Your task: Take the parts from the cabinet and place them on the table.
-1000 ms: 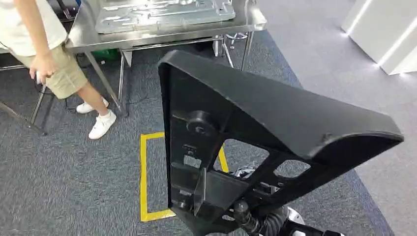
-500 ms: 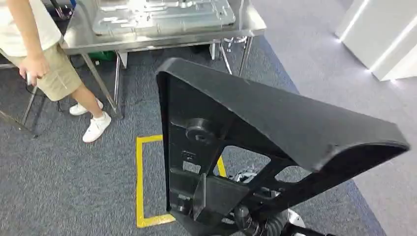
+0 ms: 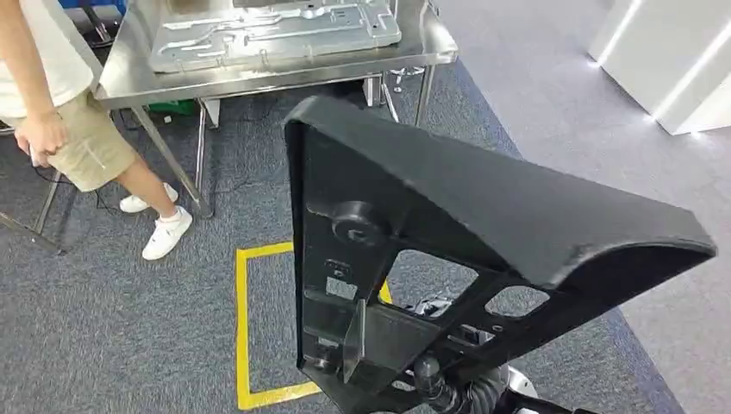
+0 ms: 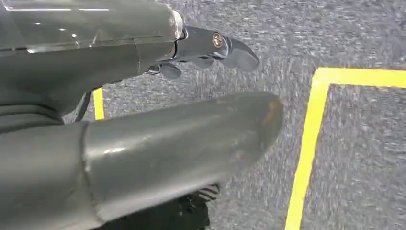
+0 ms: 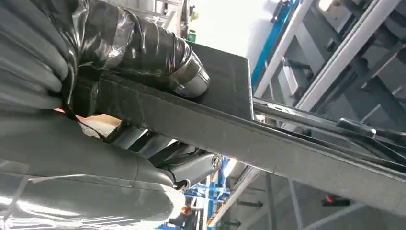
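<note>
A large black plastic part (image 3: 448, 198), flat with cut-outs and a round boss, stands tilted in front of me. My right hand (image 3: 435, 388) grips it at its lower edge. In the right wrist view the taped thumb of my right hand (image 5: 129, 43) lies over the black part (image 5: 268, 143), with fingers (image 5: 191, 167) on the other side. The steel table (image 3: 284, 76) stands ahead at the top. My left hand (image 4: 167, 139) hangs over the carpet, its fingers (image 4: 210, 45) apart and holding nothing.
A grey stamped metal panel (image 3: 276, 26) lies on the table. A person (image 3: 60, 112) in beige shorts stands at the table's left corner. A yellow tape square (image 3: 241, 328) marks the carpet below me. A white unit (image 3: 664, 52) stands at the far right.
The whole picture has shifted, so my camera has moved; the table sits a little lower and to the left. The black part stays held in my right hand.
</note>
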You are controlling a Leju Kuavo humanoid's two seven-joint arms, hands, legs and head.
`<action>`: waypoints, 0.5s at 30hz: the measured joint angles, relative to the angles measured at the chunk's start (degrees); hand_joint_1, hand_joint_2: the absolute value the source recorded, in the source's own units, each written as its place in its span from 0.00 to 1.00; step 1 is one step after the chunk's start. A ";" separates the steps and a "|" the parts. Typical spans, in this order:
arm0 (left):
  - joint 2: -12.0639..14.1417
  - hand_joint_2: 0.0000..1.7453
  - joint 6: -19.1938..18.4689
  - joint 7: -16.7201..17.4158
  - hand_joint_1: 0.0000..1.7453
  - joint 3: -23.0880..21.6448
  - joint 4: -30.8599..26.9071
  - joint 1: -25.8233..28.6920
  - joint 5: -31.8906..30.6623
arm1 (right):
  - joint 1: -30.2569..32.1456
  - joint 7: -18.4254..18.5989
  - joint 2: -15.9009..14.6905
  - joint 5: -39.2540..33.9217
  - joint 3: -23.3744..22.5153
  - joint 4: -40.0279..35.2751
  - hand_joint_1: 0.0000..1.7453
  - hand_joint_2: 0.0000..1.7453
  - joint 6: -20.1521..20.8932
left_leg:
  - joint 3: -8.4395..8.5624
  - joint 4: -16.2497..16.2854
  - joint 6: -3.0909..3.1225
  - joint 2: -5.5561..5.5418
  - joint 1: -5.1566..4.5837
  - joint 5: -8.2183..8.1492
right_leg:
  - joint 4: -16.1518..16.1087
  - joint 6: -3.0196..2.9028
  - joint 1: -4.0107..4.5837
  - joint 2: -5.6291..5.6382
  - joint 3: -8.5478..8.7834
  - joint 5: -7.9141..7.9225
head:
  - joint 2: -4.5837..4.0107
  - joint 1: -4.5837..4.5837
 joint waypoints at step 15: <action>0.15 0.00 0.00 -0.09 0.00 0.04 0.00 0.16 0.00 | -0.01 0.02 0.00 0.11 0.00 -0.22 1.00 1.00 0.15 | 1.43 -9.14 3.46 0.01 -0.31 7.97 | 6.96 2.70 0.26 0.16 -0.09 -6.70 | 0.00 0.02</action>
